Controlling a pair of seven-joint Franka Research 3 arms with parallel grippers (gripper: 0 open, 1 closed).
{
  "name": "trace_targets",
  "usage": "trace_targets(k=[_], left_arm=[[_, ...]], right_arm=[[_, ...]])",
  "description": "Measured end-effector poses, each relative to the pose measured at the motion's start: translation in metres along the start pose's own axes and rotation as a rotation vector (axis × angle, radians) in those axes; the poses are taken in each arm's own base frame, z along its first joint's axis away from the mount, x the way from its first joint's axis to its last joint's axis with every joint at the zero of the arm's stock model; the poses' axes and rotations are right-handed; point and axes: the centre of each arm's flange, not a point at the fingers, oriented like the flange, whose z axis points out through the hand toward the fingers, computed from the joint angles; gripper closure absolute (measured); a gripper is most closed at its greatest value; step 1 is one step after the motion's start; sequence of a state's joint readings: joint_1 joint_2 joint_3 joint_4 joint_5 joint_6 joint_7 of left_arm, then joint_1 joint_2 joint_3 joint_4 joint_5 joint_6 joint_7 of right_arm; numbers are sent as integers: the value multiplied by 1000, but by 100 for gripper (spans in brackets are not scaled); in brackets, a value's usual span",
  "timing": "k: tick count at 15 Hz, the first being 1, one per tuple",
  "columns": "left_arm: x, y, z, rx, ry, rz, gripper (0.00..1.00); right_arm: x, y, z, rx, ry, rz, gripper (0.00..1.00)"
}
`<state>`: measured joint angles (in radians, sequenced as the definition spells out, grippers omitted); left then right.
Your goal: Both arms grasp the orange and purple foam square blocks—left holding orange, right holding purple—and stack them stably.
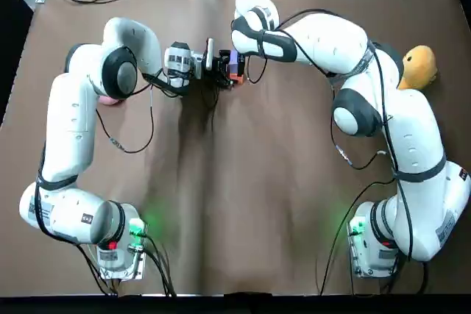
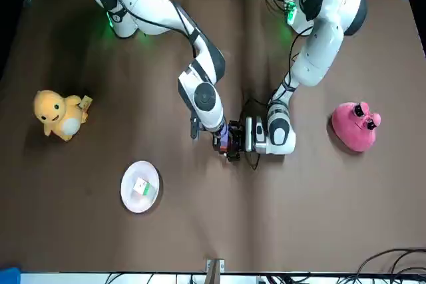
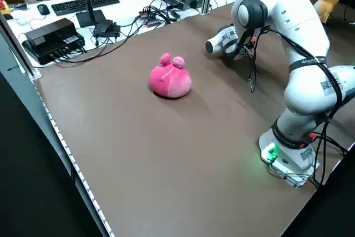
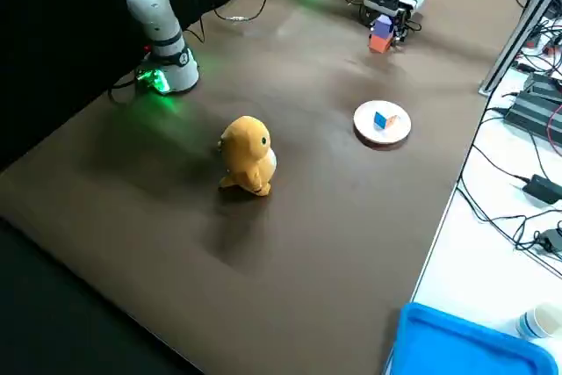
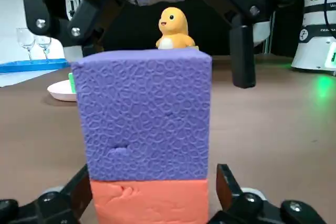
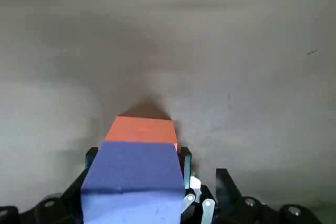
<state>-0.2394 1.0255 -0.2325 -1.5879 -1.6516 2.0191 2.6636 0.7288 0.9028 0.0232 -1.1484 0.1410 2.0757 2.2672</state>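
Bubble-embossed purple block (image 5: 144,114); orange block (image 5: 149,203); brown table (image 1: 243,204); pink plush (image 2: 354,126).

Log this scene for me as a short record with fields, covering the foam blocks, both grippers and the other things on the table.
stack: purple block resting on top of orange block
left gripper: low, level with the orange block
right gripper: over the purple block from above
robot's left side: pink plush toy
robot's right side: yellow plush toy
robot's right side, nearer the middle: white plate holding a small cube
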Motion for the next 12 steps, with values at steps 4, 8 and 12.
trace_targets(k=[4, 8, 12], left_arm=[[0, 0, -1, 2, -2, 0, 0], [-2, -3, -6, 9, -5, -1, 0], [-2, -3, -7, 11, -6, -1, 0]], right_arm=[[-1, 0, -6, 4, -4, -1, 0], [-1, -2, -10, 9, -7, 0, 0], [4, -3, -9, -8, 10, 6, 0]])
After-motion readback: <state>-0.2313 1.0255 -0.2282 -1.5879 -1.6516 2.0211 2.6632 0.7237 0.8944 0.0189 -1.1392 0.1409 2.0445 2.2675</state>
